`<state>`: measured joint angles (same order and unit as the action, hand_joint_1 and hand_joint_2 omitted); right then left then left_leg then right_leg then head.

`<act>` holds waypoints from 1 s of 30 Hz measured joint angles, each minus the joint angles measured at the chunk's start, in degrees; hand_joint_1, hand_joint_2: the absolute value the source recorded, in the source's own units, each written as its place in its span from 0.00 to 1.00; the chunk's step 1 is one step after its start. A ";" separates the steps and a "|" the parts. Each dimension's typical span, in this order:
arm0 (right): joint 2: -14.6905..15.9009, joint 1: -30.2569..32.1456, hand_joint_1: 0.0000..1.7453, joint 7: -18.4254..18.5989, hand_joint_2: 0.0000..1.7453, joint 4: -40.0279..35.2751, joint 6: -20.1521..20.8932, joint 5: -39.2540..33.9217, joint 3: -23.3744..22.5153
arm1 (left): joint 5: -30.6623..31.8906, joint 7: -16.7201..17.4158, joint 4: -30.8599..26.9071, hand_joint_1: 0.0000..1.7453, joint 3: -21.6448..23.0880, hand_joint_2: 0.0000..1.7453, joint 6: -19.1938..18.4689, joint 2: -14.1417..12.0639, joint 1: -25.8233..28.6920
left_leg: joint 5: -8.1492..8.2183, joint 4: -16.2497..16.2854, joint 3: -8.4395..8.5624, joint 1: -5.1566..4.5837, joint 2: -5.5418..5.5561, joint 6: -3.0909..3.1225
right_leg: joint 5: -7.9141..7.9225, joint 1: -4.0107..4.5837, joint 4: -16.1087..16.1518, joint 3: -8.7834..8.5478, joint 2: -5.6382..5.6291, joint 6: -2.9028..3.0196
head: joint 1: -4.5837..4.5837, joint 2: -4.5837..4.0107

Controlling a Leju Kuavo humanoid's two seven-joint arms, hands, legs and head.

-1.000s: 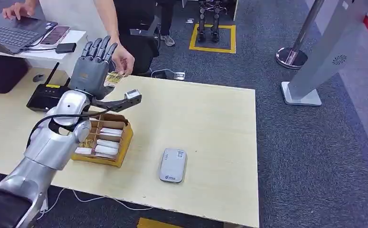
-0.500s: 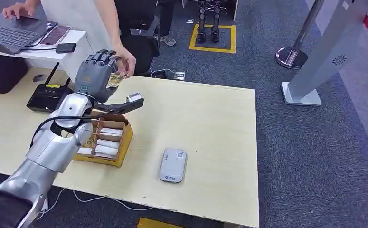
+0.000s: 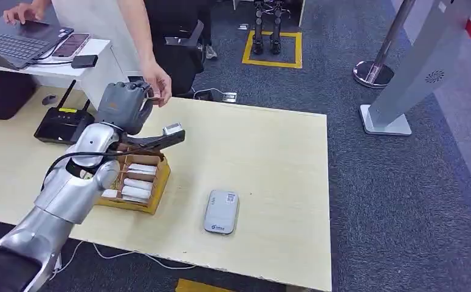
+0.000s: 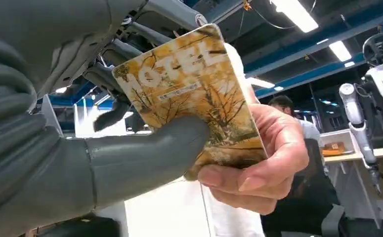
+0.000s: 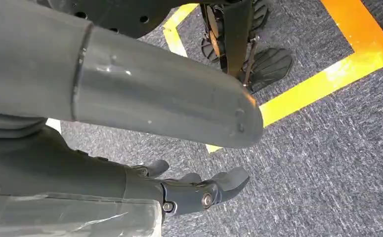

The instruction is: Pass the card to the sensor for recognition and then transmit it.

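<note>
A: Where is the card (image 4: 199, 94) sitting right now?

B: The left hand (image 3: 123, 104) is gripping it, thumb (image 4: 145, 153) pressing across its printed face and the darker fingers curling behind. A person's hand (image 4: 258, 163) is pinching the same card at its other end, so both are holding it at once. This is happening above the far edge of the bench (image 3: 269, 152), toward its far left corner.

A: And the sensor (image 3: 222, 211)?

B: It is lying flat near the front edge of the bench, well apart from the card. A cardboard tray (image 3: 154, 188) holding white cards is sitting beside it, partly under the left arm.

A: What is the right hand (image 5: 194, 190) doing?

B: It is hanging over the grey carpet (image 5: 327, 148) beside a yellow floor line (image 5: 327, 74), fingers open and extended with nothing in them.
</note>
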<state>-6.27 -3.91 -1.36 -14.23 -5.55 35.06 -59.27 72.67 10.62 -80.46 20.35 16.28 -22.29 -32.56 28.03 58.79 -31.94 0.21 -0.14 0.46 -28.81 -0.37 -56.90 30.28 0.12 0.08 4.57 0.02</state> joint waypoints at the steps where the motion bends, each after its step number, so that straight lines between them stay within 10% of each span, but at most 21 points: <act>1: 0.00 0.00 0.00 0.00 0.00 0.00 0.00 0.16 0.00 | 0.00 -0.04 0.00 1.00 0.00 1.00 0.02 0.00 0.08 | 0.00 0.00 0.00 0.00 0.00 0.00 | 0.00 0.00 0.00 0.00 0.00 0.00 | 0.00 0.00; 30: 0.00 -0.15 0.00 0.00 0.00 0.13 0.70 2.12 0.02 | 0.11 -1.75 0.15 1.00 4.92 1.00 4.13 5.99 7.82 | 0.01 0.00 0.00 -0.02 0.00 0.00 | 0.00 -0.01 0.02 0.00 0.00 0.00 | 0.00 0.00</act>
<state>-6.27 -4.07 -1.36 -14.10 -4.85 37.18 -59.25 72.78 8.87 -80.30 25.27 20.42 -16.30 -24.73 28.03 58.79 -31.93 0.19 -0.14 0.46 -28.81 -0.38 -56.88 30.28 0.13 0.08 4.57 0.02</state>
